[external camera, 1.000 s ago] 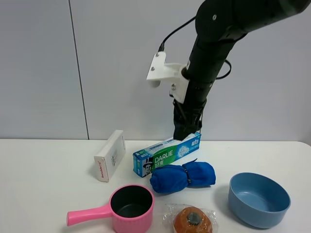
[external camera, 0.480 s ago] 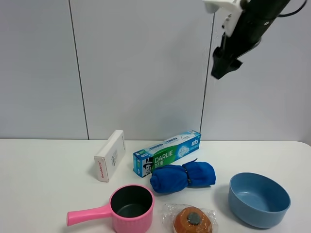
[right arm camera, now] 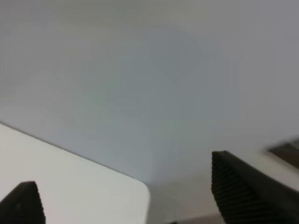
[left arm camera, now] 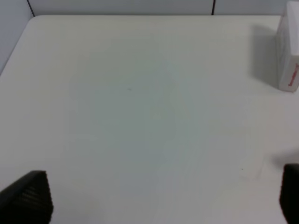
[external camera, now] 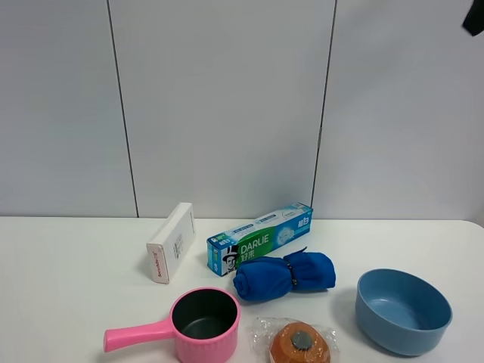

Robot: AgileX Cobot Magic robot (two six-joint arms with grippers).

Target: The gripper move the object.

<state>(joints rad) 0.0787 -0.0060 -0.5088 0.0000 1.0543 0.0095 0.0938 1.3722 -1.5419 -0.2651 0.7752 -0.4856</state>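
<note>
A green and blue Darlie toothpaste box (external camera: 261,237) lies on the white table (external camera: 68,287), behind a rolled blue cloth (external camera: 284,275). Only a dark tip of my right arm (external camera: 475,17) shows, at the top right corner of the exterior view, far above the objects. In the right wrist view my right gripper (right arm camera: 124,177) is open and empty, facing the wall and a table corner. In the left wrist view my left gripper (left arm camera: 159,186) is open and empty over bare table; it is out of the exterior view.
A white box (external camera: 172,241) lies left of the toothpaste box and shows in the left wrist view (left arm camera: 289,56). A pink pot (external camera: 198,321), a wrapped bun (external camera: 299,344) and a blue bowl (external camera: 402,309) stand along the front.
My right arm has risen from just above the toothpaste box up and to the right, almost out of view. The toothpaste box and the other objects have not moved.
</note>
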